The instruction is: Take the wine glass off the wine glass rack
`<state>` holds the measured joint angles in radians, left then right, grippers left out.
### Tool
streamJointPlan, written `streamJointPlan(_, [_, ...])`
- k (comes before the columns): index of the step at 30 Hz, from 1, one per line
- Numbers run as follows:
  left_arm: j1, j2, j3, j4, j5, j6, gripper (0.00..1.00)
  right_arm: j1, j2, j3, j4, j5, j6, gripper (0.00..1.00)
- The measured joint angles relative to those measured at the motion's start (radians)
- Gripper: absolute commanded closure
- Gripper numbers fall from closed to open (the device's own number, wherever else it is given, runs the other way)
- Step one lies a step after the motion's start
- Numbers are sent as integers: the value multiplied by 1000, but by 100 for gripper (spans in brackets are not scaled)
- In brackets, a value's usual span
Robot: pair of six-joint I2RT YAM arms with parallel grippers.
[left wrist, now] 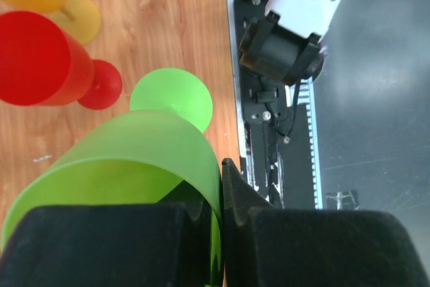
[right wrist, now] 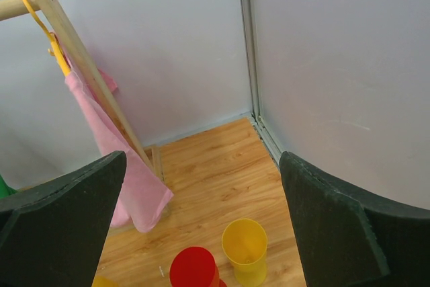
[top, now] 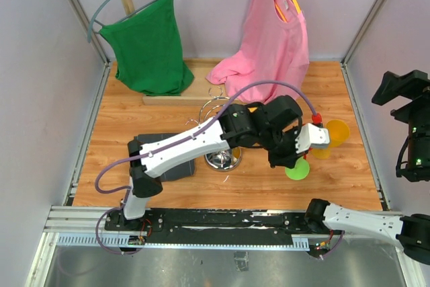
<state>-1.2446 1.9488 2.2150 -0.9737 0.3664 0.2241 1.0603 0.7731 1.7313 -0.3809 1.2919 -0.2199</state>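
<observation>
Near the right half of the wooden table [top: 134, 122], the left gripper [left wrist: 213, 189] pinched the wall of the green wine glass [left wrist: 127, 159] between its black fingers. The glass was off the wine glass rack [top: 218, 160], its round foot just right of the rack's chrome base. Beside it, slightly farther, stood a red glass [left wrist: 37, 58] and a yellow glass [right wrist: 245, 247] - the right gripper [right wrist: 201, 166] hung above them, jaws spread wide on nothing. A green shirt [top: 148, 45] and a pink shirt [top: 275, 38] hung at the far wall.
</observation>
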Motion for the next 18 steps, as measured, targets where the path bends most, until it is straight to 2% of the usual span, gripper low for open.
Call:
streamJointPlan(10, [-7, 171, -11, -31, -96, 35, 100, 0, -14, -7, -122, -2, 105, 1])
streamJointPlan(18, [3, 219, -9, -33, -161, 40, 100, 0, -42, -7, -169, -6, 147, 1])
